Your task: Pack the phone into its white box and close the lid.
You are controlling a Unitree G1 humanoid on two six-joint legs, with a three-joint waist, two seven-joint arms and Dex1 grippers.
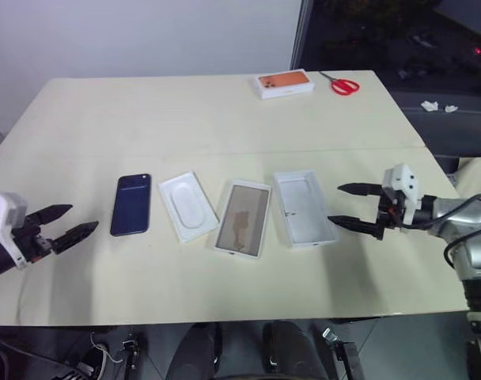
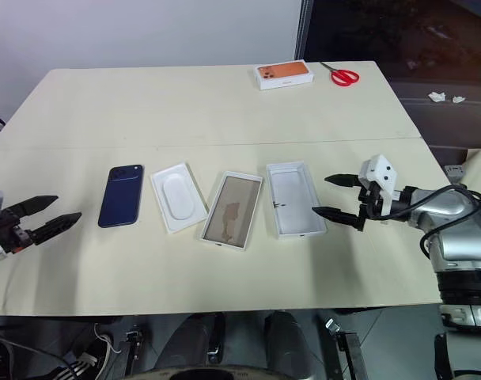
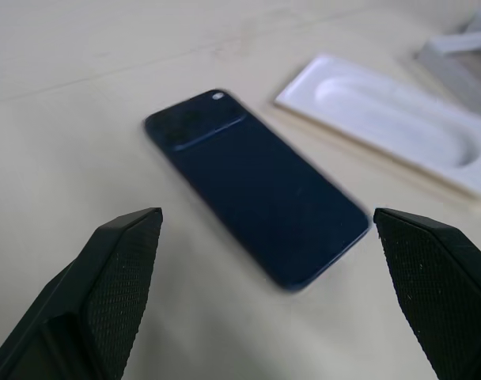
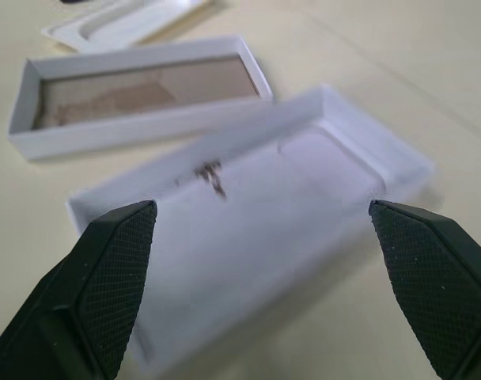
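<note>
The dark navy phone (image 1: 131, 205) lies flat on the table, left of centre. The white box (image 1: 244, 218) with its brownish floor sits open in the middle. Just right of it the lid (image 1: 304, 207) rests upside down, white inside with a small dark mark. My left gripper (image 1: 61, 225) hovers open a short way left of the phone, fingers pointing toward it; the phone (image 3: 252, 180) lies ahead between its fingers in the left wrist view. My right gripper (image 1: 354, 207) is open just right of the lid (image 4: 248, 206), which lies close ahead in the right wrist view with the box (image 4: 138, 91) beyond.
A white tray with an oval recess (image 1: 188, 205) lies between phone and box. An orange-topped box (image 1: 285, 84) and red-handled scissors (image 1: 342, 84) lie at the table's far edge. The table's front edge (image 1: 225, 320) runs close below the row of items.
</note>
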